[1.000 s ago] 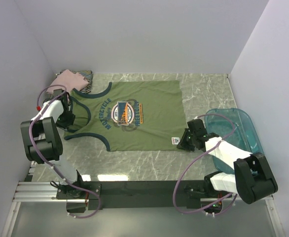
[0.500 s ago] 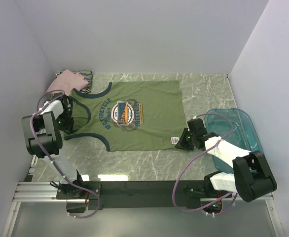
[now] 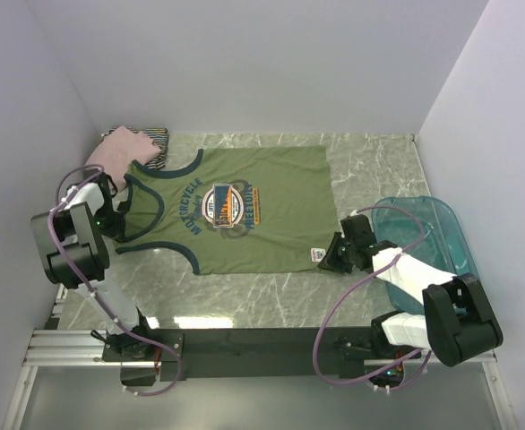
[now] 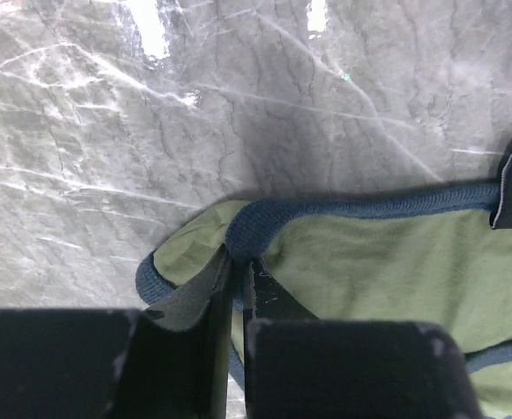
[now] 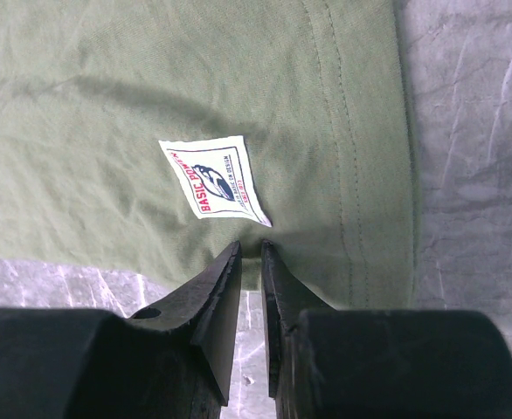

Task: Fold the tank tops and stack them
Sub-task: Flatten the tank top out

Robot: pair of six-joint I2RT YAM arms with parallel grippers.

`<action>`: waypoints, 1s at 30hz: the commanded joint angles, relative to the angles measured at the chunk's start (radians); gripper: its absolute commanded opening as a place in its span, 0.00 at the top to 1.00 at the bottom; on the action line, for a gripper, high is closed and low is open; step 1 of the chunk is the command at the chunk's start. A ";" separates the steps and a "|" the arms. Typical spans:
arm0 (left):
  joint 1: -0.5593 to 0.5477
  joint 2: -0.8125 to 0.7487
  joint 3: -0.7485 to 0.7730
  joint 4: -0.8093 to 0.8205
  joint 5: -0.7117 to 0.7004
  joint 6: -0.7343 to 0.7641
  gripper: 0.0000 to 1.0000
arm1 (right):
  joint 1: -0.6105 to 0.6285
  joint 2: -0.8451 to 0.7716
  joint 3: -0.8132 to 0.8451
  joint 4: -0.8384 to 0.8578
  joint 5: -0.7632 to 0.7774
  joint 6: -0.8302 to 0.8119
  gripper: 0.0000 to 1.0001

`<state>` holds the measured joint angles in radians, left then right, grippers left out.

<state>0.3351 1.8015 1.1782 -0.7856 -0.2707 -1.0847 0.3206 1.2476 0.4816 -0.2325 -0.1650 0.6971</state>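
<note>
Olive-green tank top (image 3: 280,179) with navy trim and round blue-orange chest print lies flat on the grey marble bench (image 3: 379,161), long axis left-right: straps toward the left arm, hem toward the right. Left tool (image 4: 236,272) is clamped on the near strap's navy trim; right tool (image 5: 249,255) is pinched on the near hem corner just beside the white label (image 5: 214,181). Both hold the near long edge, so I'd expect the fold to go away from the arms, across the short axis, 2 tools moving together.
</note>
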 commanded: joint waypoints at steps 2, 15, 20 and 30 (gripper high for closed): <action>0.028 -0.054 0.031 0.026 0.050 0.040 0.98 | -0.006 0.013 -0.028 -0.039 0.039 -0.018 0.77; 0.128 -0.108 -0.035 0.111 0.177 0.077 0.86 | -0.008 -0.022 -0.018 -0.082 0.068 -0.011 0.77; 0.130 -0.155 -0.064 0.167 0.225 0.111 0.48 | -0.008 -0.068 -0.003 -0.120 0.090 -0.011 0.77; 0.006 -0.373 -0.028 0.204 0.220 0.250 0.26 | -0.047 -0.183 0.060 -0.266 0.183 0.016 0.60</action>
<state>0.4301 1.4845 1.1057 -0.6018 -0.0437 -0.9131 0.3042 1.1007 0.4923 -0.4313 -0.0452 0.7029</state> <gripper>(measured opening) 0.736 0.389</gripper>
